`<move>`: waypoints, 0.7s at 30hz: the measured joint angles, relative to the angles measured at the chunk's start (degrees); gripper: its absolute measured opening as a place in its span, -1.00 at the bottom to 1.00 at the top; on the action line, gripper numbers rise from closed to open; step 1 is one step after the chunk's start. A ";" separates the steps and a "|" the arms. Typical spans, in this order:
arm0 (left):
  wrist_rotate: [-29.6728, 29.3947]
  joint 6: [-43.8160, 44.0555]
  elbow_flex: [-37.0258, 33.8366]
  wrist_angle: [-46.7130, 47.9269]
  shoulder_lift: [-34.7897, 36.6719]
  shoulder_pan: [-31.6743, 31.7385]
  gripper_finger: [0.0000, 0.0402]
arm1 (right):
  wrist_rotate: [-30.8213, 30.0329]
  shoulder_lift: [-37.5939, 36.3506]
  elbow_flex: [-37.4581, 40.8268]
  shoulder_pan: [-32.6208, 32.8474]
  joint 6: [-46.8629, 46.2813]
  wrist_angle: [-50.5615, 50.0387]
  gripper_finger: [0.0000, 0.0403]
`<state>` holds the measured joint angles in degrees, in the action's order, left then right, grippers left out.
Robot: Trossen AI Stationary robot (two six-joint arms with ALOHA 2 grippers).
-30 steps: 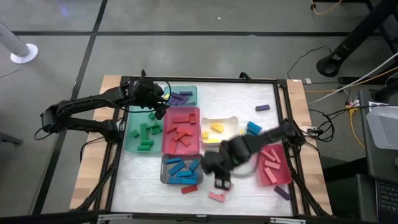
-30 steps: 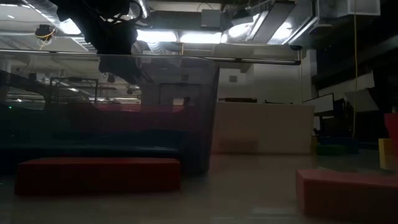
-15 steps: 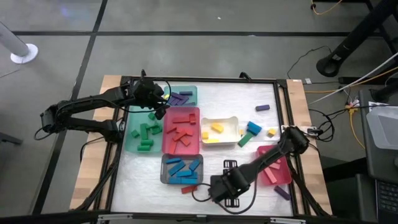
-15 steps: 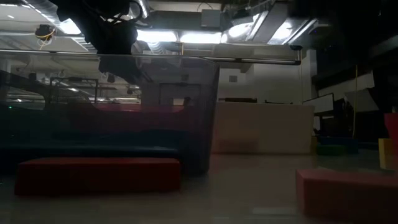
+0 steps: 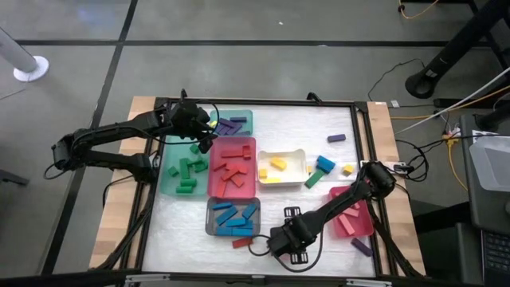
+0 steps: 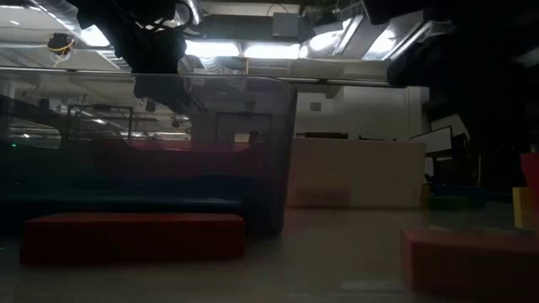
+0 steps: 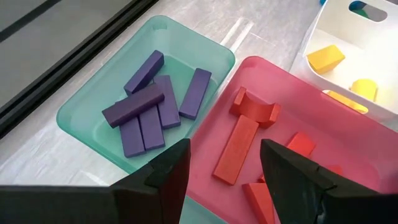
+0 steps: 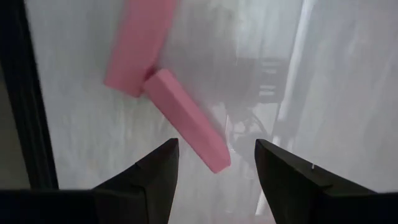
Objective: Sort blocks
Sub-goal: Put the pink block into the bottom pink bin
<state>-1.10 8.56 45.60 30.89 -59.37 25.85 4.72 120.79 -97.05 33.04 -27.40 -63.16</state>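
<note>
The high view is evenly and softly lit, with faint shadows under the arms and a pale sheen on the white table (image 5: 279,127). The low view is dim and murky; ceiling lights (image 6: 244,50) glare along the top of the frame, and near blocks are blurred. The wrist views are bright, with glossy reflections on the table and soft, unfocused fingers (image 8: 155,180) at the bottom.

Purple bars (image 7: 152,102) lie flat in a heap at the left of the left wrist view, red pieces (image 7: 242,140) at centre, yellow ones (image 7: 326,58) at upper right. Two pink bars (image 8: 180,115) touch end to end in the upper half of the right wrist view.
</note>
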 joint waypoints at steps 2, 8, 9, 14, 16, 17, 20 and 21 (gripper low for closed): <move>0.02 0.00 0.00 0.00 0.00 0.00 -0.09 | 0.75 0.00 0.77 0.00 2.16 1.55 0.04; 0.00 0.00 0.00 0.02 0.00 0.00 -0.09 | 2.34 0.00 3.78 0.00 5.40 4.23 0.04; 0.00 -0.01 0.00 0.02 0.00 0.01 -0.09 | 2.31 0.00 4.37 -0.02 5.38 4.73 0.04; 0.01 0.00 0.00 0.02 0.00 0.01 -0.09 | 2.33 0.00 7.21 -0.07 5.40 6.58 0.04; 0.00 -0.01 0.00 0.02 0.00 0.01 -0.09 | 2.45 0.10 7.95 -0.07 5.17 6.38 0.02; 0.00 -0.01 0.00 0.02 0.00 0.00 -0.09 | 2.55 0.13 8.11 -0.07 4.99 6.13 0.00; 0.00 0.00 0.00 0.02 0.00 0.02 -0.09 | 2.55 0.15 8.27 -0.07 4.92 6.23 -0.15; 0.00 -0.02 0.00 0.02 0.00 0.00 -0.09 | 2.20 0.15 8.27 -0.07 4.90 6.26 -0.22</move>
<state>-1.10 8.54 45.60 30.92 -59.37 25.85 6.91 120.95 -88.77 32.97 -22.51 -56.90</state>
